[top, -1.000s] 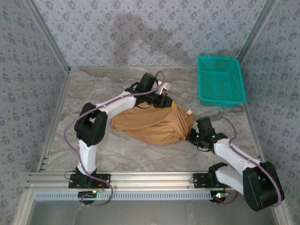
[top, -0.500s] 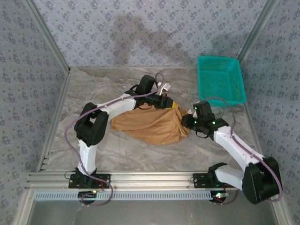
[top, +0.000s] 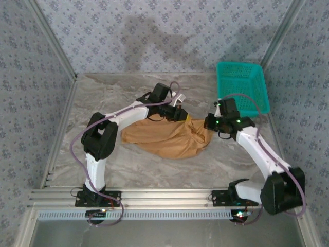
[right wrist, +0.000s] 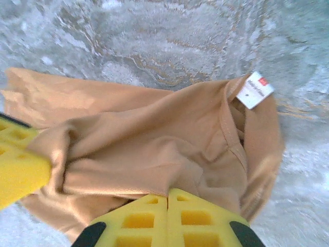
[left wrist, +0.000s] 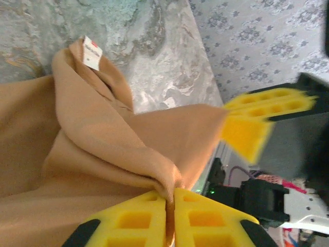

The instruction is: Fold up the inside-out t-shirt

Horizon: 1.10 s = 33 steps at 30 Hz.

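A marbled grey bench (top: 103,98) sits between patterned walls (top: 154,36), with a teal basket (top: 241,90) in its far right corner. The tan t-shirt (top: 164,136) lies bunched on the bench, left of the basket and nearer the arms. The left gripper (top: 181,114) is further left of the basket, at the cloth's far edge. In its wrist view its yellow fingers are pressed together on a fold of the t-shirt. The right gripper (top: 208,123) hangs just off the basket's near left corner, its fingers closed on the t-shirt's raised end. The white label (right wrist: 255,90) shows at the collar.
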Available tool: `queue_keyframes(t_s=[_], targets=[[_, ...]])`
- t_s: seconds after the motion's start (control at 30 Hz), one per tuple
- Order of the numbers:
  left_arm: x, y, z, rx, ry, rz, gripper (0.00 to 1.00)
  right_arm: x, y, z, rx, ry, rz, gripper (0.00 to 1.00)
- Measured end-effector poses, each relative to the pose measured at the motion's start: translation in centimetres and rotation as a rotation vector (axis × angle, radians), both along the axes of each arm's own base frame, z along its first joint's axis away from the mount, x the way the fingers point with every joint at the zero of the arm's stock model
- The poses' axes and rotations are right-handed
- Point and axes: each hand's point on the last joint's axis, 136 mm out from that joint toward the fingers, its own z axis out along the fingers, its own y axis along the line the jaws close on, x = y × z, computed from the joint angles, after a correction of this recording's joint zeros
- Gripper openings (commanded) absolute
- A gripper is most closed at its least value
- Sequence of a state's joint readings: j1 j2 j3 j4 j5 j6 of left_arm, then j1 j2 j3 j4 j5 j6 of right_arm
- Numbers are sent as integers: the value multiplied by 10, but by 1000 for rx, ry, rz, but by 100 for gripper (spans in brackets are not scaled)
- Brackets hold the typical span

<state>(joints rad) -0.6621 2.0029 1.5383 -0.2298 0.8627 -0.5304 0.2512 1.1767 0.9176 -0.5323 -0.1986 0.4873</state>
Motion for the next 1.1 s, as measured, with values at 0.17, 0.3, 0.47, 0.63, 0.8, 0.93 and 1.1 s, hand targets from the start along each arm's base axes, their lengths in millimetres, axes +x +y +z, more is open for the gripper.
queue_keyframes(t_s=[0.17, 0.3, 0.47, 0.63, 0.8, 0.93, 1.1], targets=[[10, 9, 4, 21, -25, 16, 33, -19, -3, 24, 91, -38, 17, 0], [6, 7, 0, 34, -29, 3, 45, -24, 3, 16, 131, -4, 42, 0], [-21, 0, -21, 64, -4, -26, 52, -25, 8, 11, 164, 20, 54, 0], [-35, -18, -30, 46, 47, -19, 64, -24, 11, 11, 187, 12, 62, 0], [-22, -34, -40, 12, 105, 53, 66, -26, 12, 5, 194, 24, 63, 0], [-7, -38, -51, 23, 150, 146, 67, -28, 13, 1, 202, 36, 60, 0], [9, -43, -63, 59, 191, 236, 64, -26, 15, 2, 210, 27, 61, 0]])
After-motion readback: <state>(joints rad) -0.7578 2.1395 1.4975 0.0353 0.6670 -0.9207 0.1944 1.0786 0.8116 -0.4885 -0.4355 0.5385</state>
